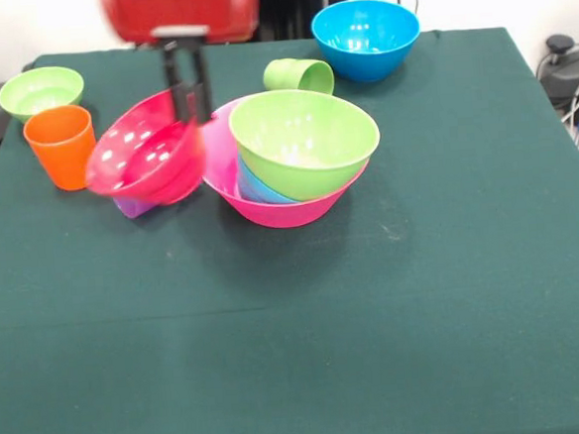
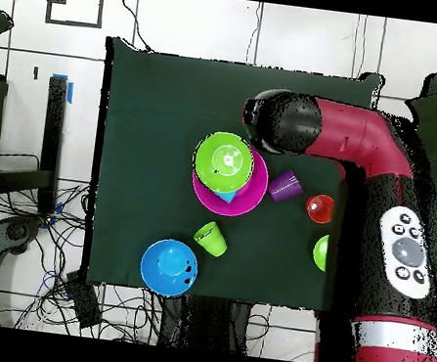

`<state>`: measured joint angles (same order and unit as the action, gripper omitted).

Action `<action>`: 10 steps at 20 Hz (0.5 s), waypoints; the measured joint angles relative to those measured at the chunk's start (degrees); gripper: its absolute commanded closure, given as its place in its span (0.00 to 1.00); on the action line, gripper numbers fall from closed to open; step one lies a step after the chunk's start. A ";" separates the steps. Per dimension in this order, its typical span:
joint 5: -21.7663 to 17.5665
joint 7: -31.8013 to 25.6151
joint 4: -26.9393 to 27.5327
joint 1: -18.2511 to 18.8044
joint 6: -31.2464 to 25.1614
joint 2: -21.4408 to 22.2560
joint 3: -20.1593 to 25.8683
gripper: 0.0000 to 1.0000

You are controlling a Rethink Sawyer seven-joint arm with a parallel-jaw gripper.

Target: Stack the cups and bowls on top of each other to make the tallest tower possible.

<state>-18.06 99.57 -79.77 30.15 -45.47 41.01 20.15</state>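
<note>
A tilted red bowl [image 1: 146,153], its rim pinched in the Sawyer's fingers [image 1: 190,113], hangs beside the pink-bowl tower [image 1: 291,162] at mid-tabletop [image 1: 308,345]. That thin rim grip could slip, or the bowl could clip the purple cup [image 1: 133,205] beneath.

Dark green table [image 1: 299,355]; cables [image 2: 100,298] beside it.

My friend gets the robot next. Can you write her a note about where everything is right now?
Gripper: shut on the glossy red plastic bowl, lifted and tilted beside the tower.
Tower: large pink plastic bowl holding a light blue piece and a medium green bowl.
Loose: orange cup, purple cup, green cup on its side, small green bowl, blue bowl.
Left: stack all of them.
</note>
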 measured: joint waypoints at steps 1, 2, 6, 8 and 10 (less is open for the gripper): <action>0.40 1.51 -0.71 -1.04 0.00 0.72 -0.53 1.00; 0.63 2.25 -1.06 -1.53 0.00 1.06 -0.79 1.00; 2.05 6.51 -3.26 -4.12 0.00 3.23 -2.39 1.00; 2.29 7.31 -3.64 -4.51 0.00 3.70 -2.77 1.00; 2.37 7.49 -3.74 -4.57 0.00 4.06 -2.99 1.00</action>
<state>-15.68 107.06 -83.50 25.58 -45.47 45.07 17.16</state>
